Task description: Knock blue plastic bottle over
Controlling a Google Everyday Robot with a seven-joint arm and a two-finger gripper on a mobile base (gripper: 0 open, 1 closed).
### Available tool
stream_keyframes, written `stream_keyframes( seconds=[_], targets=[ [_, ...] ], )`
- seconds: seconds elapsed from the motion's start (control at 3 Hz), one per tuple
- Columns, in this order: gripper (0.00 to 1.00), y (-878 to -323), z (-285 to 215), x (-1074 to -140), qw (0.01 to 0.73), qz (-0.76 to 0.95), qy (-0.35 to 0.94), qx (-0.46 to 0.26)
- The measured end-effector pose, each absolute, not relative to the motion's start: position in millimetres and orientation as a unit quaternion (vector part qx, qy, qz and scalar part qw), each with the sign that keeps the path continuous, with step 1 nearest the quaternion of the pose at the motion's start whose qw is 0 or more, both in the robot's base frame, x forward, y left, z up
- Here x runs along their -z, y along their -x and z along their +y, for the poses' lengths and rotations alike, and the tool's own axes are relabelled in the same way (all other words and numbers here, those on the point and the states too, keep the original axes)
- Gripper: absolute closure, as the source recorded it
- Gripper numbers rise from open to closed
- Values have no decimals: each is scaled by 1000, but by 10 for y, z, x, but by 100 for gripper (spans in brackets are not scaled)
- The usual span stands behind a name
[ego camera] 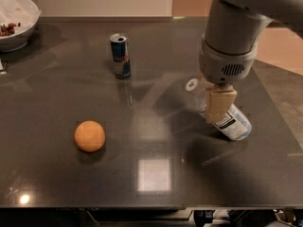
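Blue plastic bottle [232, 123] sits directly beneath the gripper [218, 105], tipped far over. Its white cap pokes out on the side toward the can [120, 56], and its labelled base sticks out on the opposite side, nearer the camera. I cannot tell whether it lies flat on the table [156, 174] or leans on the tool, but the gripper is apart. My worry is that pushing lower would pin or crush the bottle. A round bottle on this slick top could also roll toward the near table edge beyond the gripper. The orange [89, 136] and the bowl [19, 13] are well apart from the tool, out of harm's way.
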State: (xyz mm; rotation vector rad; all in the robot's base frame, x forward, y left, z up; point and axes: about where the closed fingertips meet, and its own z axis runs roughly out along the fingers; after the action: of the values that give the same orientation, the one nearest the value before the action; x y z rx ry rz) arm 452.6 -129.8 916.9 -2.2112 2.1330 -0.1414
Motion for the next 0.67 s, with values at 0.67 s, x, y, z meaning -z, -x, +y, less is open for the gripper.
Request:
stream_keyframes(
  seconds=[0.67],
  targets=[
    [36, -4523, -1241, -9019, 31, 697, 715, 32]
  ],
)
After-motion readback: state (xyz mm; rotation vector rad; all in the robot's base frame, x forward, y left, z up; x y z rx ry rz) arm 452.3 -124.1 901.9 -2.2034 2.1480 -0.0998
